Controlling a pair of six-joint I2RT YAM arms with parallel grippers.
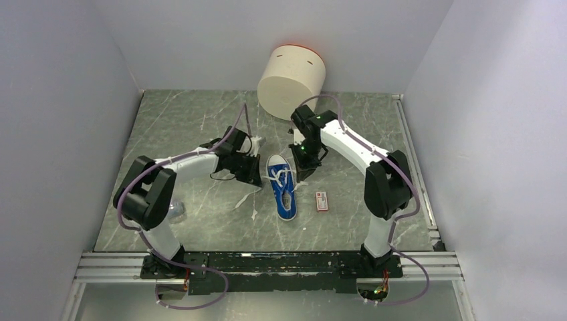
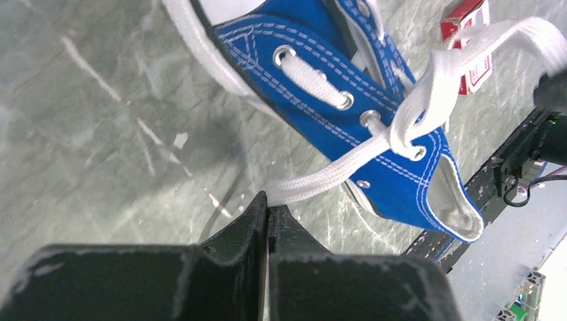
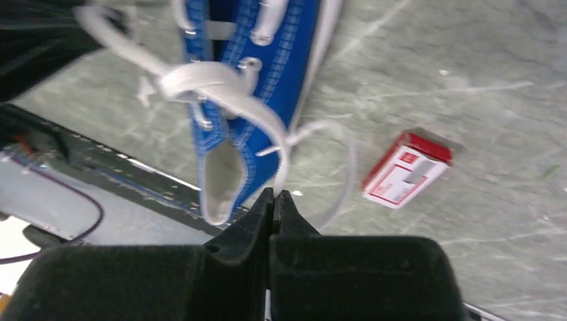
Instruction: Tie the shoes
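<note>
A small blue canvas sneaker (image 1: 283,189) with a white sole lies mid-table, toe toward the back. It also shows in the left wrist view (image 2: 374,114) and the right wrist view (image 3: 267,80). My left gripper (image 1: 253,175) is left of the shoe, shut on one white lace (image 2: 321,179) that runs taut from an eyelet into its tips (image 2: 267,202). My right gripper (image 1: 299,172) is right of the shoe, shut on the other white lace (image 3: 257,114), which enters its tips (image 3: 275,198). The two laces cross in a first knot over the tongue.
A small red-and-white flat packet (image 1: 322,200) lies right of the shoe's heel, also in the right wrist view (image 3: 406,168). A large cream cylinder (image 1: 291,81) stands at the back. A clear plastic item (image 1: 177,210) lies near the left arm. The aluminium rail (image 1: 267,264) borders the front.
</note>
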